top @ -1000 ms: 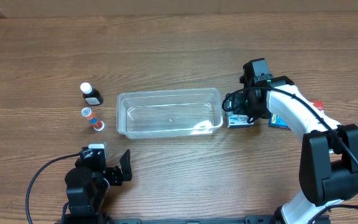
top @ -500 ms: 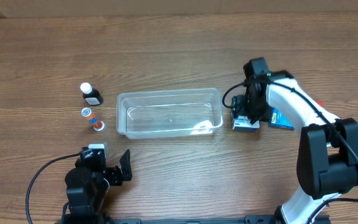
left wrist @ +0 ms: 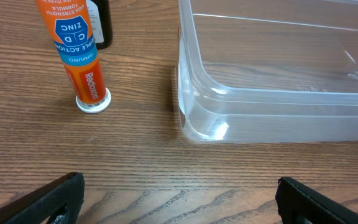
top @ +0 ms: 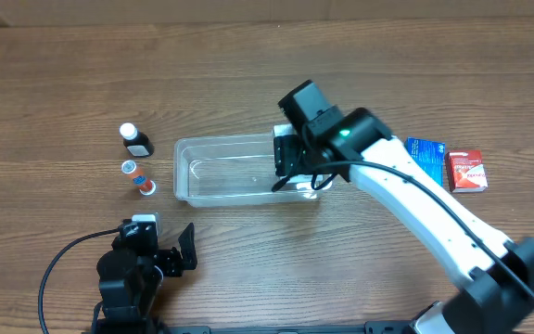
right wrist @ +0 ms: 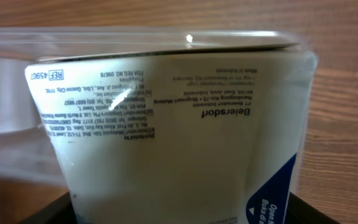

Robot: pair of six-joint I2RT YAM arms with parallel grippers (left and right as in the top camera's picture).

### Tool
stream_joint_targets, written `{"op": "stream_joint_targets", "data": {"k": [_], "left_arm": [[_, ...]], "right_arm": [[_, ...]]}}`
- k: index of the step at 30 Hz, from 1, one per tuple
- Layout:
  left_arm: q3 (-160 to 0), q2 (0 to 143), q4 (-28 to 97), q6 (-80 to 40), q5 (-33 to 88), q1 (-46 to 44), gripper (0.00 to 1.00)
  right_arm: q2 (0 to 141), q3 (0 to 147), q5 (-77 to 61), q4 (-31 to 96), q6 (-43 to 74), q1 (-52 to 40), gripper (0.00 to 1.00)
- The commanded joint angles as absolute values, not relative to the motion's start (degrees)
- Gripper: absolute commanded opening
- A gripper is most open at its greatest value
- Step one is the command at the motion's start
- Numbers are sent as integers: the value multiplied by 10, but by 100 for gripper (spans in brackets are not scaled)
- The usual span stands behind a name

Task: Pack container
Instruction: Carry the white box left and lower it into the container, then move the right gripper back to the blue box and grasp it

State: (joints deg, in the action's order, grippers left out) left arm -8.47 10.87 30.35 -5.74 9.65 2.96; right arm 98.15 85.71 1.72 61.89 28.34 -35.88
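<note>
The container (top: 185,173) is a clear plastic tub in the middle of the table, also seen in the left wrist view (left wrist: 278,93). My right gripper (top: 292,160) hangs over its right end, shut on a white box with a blue corner (right wrist: 166,137). That box fills the right wrist view between the jaws (right wrist: 179,214), and the container's rim (right wrist: 166,38) shows as a clear band behind it. My left gripper (top: 169,256) rests near the front edge, left of the tub. It is open (left wrist: 179,200) with only bare wood between its fingers.
A dark bottle with a white cap (top: 137,141) and an orange tube (top: 139,176) lie left of the container; the tube (left wrist: 73,50) is close in front of the left gripper. A blue box (top: 426,156) and a red box (top: 466,171) lie to the right.
My right gripper closed on the white box beside the container's right end and carried it left, over the tub. The blue and red boxes are now uncovered. The left arm has not moved.
</note>
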Motion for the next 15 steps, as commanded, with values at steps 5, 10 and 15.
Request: {"op": "stream_joint_targets", "data": {"k": [5,10,15], "left_arm": [[-83,104,302,-47,95,26,100],[-83,104,302,-47,95,26,100],[-83,104,302,-47,95,26,100]], "right_arm": [[1065,845,77,605,314,-345,77],[1065,844,77,599,307,-345,90],[1055,881,80,603,280,-345,91]]}}
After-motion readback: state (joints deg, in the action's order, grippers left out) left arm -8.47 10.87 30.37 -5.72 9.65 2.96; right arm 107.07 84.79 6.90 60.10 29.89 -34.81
